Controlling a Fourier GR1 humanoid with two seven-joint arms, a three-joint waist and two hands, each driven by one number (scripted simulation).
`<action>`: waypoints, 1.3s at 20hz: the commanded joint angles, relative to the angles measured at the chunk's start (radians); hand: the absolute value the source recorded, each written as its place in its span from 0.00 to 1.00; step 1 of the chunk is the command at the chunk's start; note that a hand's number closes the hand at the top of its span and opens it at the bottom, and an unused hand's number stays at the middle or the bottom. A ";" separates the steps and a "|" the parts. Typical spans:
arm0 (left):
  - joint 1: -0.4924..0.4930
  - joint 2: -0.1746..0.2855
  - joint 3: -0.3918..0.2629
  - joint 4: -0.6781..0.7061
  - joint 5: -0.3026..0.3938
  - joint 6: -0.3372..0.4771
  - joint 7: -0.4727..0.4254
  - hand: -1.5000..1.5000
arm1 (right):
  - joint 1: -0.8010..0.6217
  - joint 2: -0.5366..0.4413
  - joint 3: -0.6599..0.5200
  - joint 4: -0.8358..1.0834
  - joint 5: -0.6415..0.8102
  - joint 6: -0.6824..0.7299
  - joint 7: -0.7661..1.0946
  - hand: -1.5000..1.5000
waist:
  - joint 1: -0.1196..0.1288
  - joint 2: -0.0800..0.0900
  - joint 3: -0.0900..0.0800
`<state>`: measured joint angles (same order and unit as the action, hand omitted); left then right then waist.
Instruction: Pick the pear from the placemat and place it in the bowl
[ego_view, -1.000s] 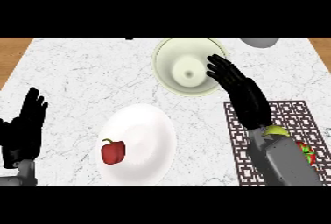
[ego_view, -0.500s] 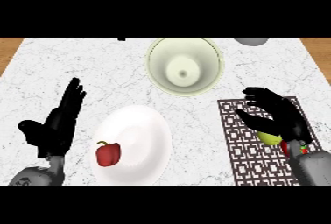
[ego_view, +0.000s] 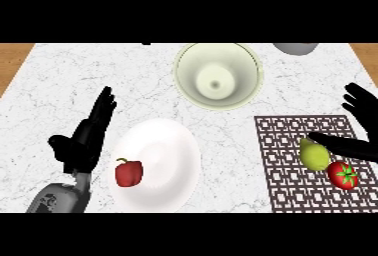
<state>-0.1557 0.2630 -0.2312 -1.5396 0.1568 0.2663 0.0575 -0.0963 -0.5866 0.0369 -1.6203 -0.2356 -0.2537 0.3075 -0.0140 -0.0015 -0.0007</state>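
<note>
Marble counter (ego_view: 59, 75); right hand (ego_view: 364, 111) spread open, thumb beside pear (ego_view: 314, 156) on placemat (ego_view: 284, 170).

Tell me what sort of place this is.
Probably a kitchen: a white marbled countertop with a pale green round bowl, a red bell pepper on a white round plate, and a yellow-green pear on a dark lattice placemat.

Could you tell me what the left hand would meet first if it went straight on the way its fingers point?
Probably nothing. The left hand points away from the robot and slightly right, over bare counter, passing left of the bowl towards the far edge. Its height above the counter is unclear.
</note>
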 joint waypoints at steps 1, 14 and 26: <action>-0.017 -0.030 -0.024 0.015 -0.027 0.002 -0.012 0.50 | -0.091 -0.143 -0.027 -0.027 0.046 0.017 0.222 0.00 | 0.013 0.001 -0.001; -0.022 -0.061 0.011 0.002 -0.040 -0.011 0.013 0.50 | -0.259 -0.186 0.007 0.149 -0.105 0.350 0.574 0.00 | 0.021 0.001 0.000; 0.065 -0.079 0.030 -0.084 -0.098 -0.062 0.028 0.50 | -0.187 -0.044 -0.032 0.201 -0.026 0.485 0.525 0.00 | 0.016 0.000 0.001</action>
<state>-0.1419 0.1991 -0.1863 -1.5494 0.0964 0.1986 0.0637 -0.3016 -0.6737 0.0244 -1.3963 -0.2877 0.2082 0.8254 0.0019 -0.0002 0.0000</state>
